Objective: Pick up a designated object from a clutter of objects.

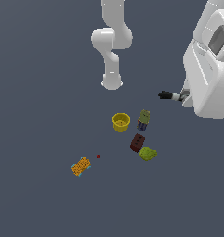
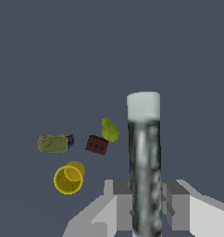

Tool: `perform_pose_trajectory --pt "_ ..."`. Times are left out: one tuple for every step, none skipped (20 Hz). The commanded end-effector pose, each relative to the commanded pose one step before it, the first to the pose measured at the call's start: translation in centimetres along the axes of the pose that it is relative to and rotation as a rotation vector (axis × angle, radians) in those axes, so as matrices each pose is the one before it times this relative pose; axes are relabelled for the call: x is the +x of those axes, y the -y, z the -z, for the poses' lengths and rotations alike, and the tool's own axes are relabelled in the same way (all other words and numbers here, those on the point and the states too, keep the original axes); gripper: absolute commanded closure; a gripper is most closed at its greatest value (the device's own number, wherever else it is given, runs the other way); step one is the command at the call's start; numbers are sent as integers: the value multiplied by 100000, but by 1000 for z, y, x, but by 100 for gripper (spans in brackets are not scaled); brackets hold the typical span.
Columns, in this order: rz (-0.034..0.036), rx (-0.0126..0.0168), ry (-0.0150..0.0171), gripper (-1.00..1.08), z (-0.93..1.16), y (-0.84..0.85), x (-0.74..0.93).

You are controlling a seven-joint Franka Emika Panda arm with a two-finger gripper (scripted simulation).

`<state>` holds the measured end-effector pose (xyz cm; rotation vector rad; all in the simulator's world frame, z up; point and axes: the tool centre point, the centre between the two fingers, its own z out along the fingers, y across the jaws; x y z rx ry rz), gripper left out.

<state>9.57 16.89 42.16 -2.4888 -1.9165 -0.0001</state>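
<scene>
The fingers [image 2: 144,203] are clamped on the thin stick [image 2: 144,157], one grey pad [image 2: 117,203] pressed against each side of its lower part. In the wrist view the stick stands up between them — a mottled grey-and-black shaft capped by a white end. In the exterior view the stick [image 1: 171,96] juts out from under the white arm toward the exterior view's left, black at its free tip and pale nearer the hand, raised well clear of the tabletop [image 1: 35,199] and apart from everything else.

Below it lies the remaining clutter. The yellow cup [image 1: 121,122] sits upright with its mouth open, and the green-and-navy can [image 1: 143,119] lies just beside it on the exterior view's right. Nearer the camera, the dark brown block [image 1: 137,142] touches or almost touches the lumpy green item [image 1: 148,153]. The orange-and-teal block [image 1: 80,166] rests well apart on the exterior view's left, with a tiny red dot [image 1: 98,156] near it.
</scene>
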Motion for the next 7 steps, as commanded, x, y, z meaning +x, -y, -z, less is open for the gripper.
perform_pose_trajectory --pt "-23 -14 30 108 407 -145 260" --pt "0 0 0 108 102 -40 66" --pt "0 0 0 108 82 -33 53" --pt "0 0 0 108 63 -26 41" --pt "0 0 0 108 45 -18 29" --pt "0 0 0 108 27 -11 17" --pt "0 0 0 108 9 -4 6"
